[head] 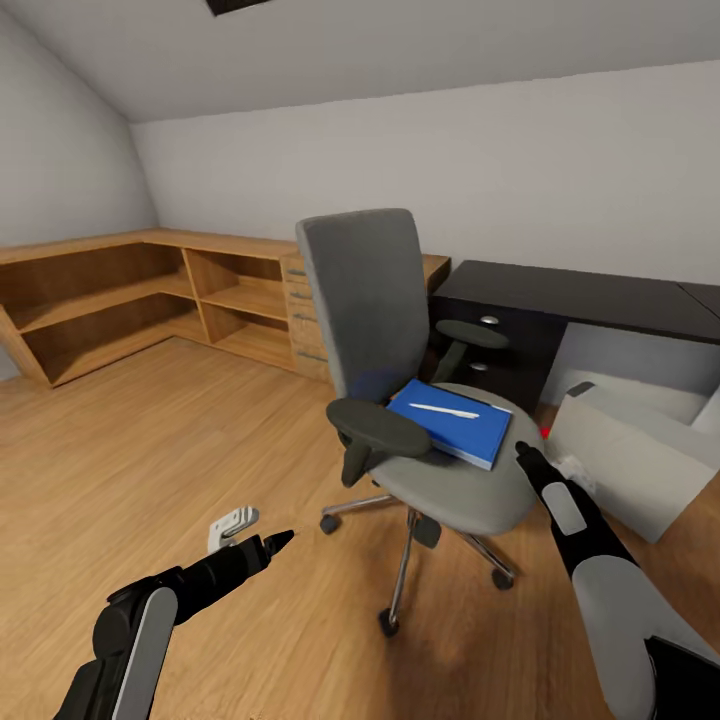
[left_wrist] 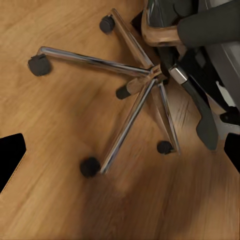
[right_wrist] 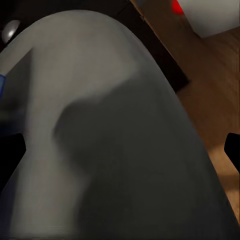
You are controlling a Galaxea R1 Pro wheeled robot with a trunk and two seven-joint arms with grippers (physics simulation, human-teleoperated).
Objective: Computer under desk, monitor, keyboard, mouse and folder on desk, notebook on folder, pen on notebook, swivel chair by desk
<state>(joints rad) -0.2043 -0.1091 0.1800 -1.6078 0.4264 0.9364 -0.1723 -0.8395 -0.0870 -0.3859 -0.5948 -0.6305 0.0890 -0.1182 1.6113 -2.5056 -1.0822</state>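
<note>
A white pen (head: 444, 409) lies on a blue folder (head: 455, 424) atop the grey swivel chair (head: 400, 380), right claw (head: 523, 453) alongside, both claws' grip state unclear.

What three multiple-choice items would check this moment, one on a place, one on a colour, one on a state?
1. Where does the blue folder lie?
A. on the seat of the swivel chair
B. on the dark desk
C. on the floor

2. What colour is the pen on the blue item?
A. red
B. white
C. black

3. How does the right gripper stand to the chair?
A. clamped on the backrest
B. beside the front rim of the seat, holding nothing
C. resting on the desk

Answers: 1 A, the head view shows the folder flat on the grey seat, between the armrests. 2 B, the pen reads pale against the blue cover. 3 B, its dark tip sits by the seat edge, and the right wrist view looks onto the grey cushion with nothing between the fingers.
</note>
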